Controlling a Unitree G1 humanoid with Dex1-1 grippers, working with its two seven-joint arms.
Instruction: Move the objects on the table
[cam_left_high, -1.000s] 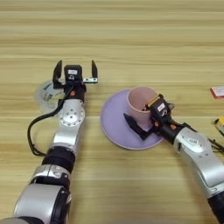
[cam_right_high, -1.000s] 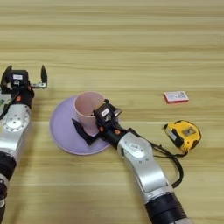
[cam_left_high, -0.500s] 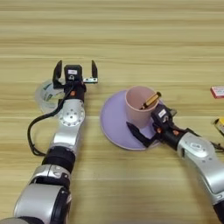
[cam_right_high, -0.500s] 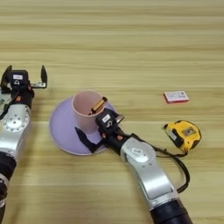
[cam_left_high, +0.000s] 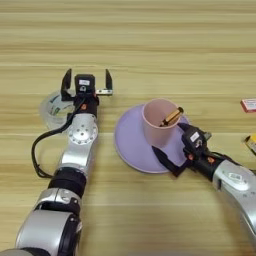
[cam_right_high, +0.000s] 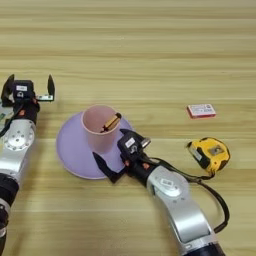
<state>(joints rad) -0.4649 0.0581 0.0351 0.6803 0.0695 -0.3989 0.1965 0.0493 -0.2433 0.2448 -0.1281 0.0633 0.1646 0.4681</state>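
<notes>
— Where the cup (cam_left_high: 159, 123) stands, can you see it?

— Yes: upright on the plate (cam_left_high: 131, 145), stick (cam_left_high: 171, 116) leaning inside. Your right gripper (cam_right_high: 116, 154) sits just beside its base, fingers spread, gripping nothing.

— And the left one?

— Your left gripper (cam_left_high: 86, 84) hovers above the worktop (cam_left_high: 150, 40) by the tape roll (cam_left_high: 52, 106), fingers open. The yellow-and-black item (cam_right_high: 210, 153) lies well to the right.

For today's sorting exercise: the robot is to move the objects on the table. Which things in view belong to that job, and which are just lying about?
Belonging to the job:
pink cup with an orange-brown stick in it
yellow-and-black tape measure
right gripper, open beside the cup
lilac plate under the cup

Just lying about:
clear tape roll
small red card
</notes>
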